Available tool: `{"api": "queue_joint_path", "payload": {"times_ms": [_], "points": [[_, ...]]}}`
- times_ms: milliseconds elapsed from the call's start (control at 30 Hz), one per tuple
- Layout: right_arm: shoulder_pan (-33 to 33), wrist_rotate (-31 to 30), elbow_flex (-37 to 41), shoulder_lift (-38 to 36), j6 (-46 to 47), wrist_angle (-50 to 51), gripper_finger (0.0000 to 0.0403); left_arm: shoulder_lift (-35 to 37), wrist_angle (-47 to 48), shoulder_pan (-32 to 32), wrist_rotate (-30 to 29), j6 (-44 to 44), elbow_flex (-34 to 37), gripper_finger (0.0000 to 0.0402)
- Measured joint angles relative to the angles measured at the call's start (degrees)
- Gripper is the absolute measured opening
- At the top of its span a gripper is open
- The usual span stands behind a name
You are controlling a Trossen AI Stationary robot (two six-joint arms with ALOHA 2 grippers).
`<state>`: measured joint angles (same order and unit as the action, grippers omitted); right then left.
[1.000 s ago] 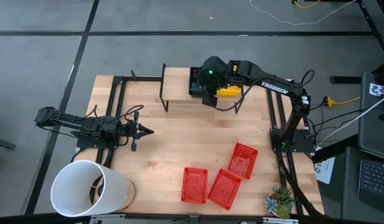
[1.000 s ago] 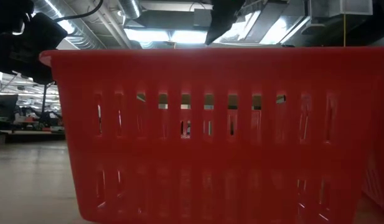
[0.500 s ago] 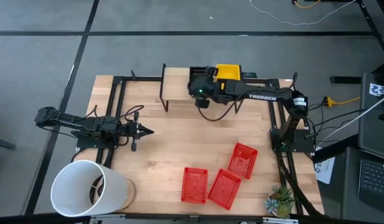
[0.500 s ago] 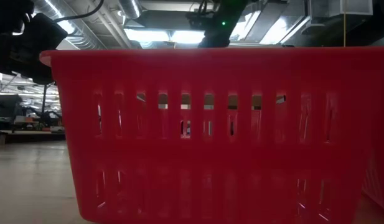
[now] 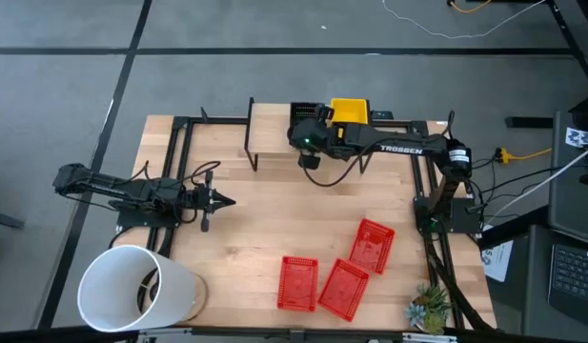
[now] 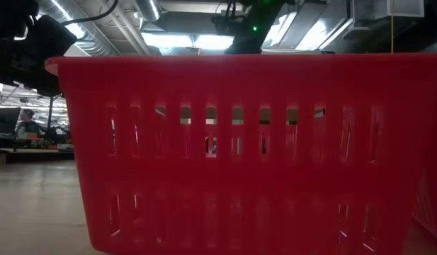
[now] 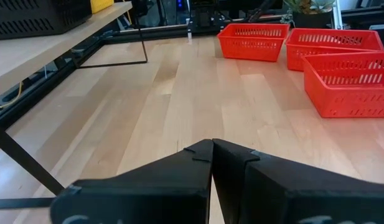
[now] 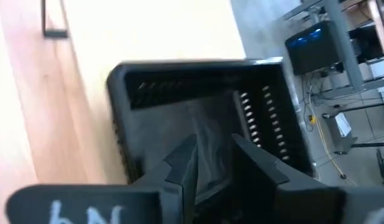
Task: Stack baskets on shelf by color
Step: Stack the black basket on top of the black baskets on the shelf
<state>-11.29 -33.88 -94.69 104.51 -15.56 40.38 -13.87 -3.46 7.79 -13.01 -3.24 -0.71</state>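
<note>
The shelf (image 5: pixel 270 126) stands at the table's far edge. On its plank rest a black basket (image 5: pixel 299 120) and, right of it, a yellow basket stack (image 5: pixel 350 110). My right gripper (image 8: pixel 210 149) is open above the black basket (image 8: pixel 198 106), fingers over its hollow. Three red baskets (image 5: pixel 298 283) (image 5: pixel 344 288) (image 5: pixel 372 244) lie on the table's near right part. One red basket (image 6: pixel 232 156) fills the low view. My left gripper (image 5: pixel 220 200) waits shut above the table's left side, also seen as left gripper (image 7: pixel 212 146). My right gripper hangs over the inside of the black basket with its fingers (image 8: pixel 179 163) apart. I cannot tell whether they touch the basket.
A large white bucket (image 5: pixel 131 286) lies at the near left corner. A small plant (image 5: pixel 429 307) stands at the near right corner. Black frame rails (image 5: pixel 179 143) run along the table's left and right sides. Bare wood lies between the left gripper and the red baskets.
A second ago my right arm stood raised over the shelf's right part, with yellow showing beneath it. It has since come down and reached left to the black basket, and the yellow stack shows uncovered on the plank. It has kept still for the last half second.
</note>
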Motion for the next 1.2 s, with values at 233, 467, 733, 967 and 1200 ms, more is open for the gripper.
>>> {"api": "queue_joint_path", "payload": {"times_ms": [233, 467, 733, 967, 1200], "points": [[0.74, -2.41, -4.55, -0.13, -0.99, 0.69, 0.0093, 0.02, 0.0, -0.01, 0.0, 0.03, 0.0, 0.0], [2.12, 25.06, -11.5, -0.44, -2.24, 10.37, 0.0093, 0.02, -0.01, -0.01, 0.01, 0.02, 0.0, 0.0], [1.55, 29.02, -5.85, -0.28, -1.3, 11.47, 0.0093, 0.02, 0.0, 0.0, 0.01, 0.02, 0.0, 0.0], [1.73, 23.34, -2.65, -0.26, -1.2, 9.99, 0.0093, 0.0, -0.02, -0.01, 0.01, 0.02, 0.0, 0.0], [1.43, 17.2, -2.54, -0.26, -1.44, 10.17, 0.0093, 0.01, -0.01, -0.02, 0.01, 0.02, 0.0, 0.0]]}}
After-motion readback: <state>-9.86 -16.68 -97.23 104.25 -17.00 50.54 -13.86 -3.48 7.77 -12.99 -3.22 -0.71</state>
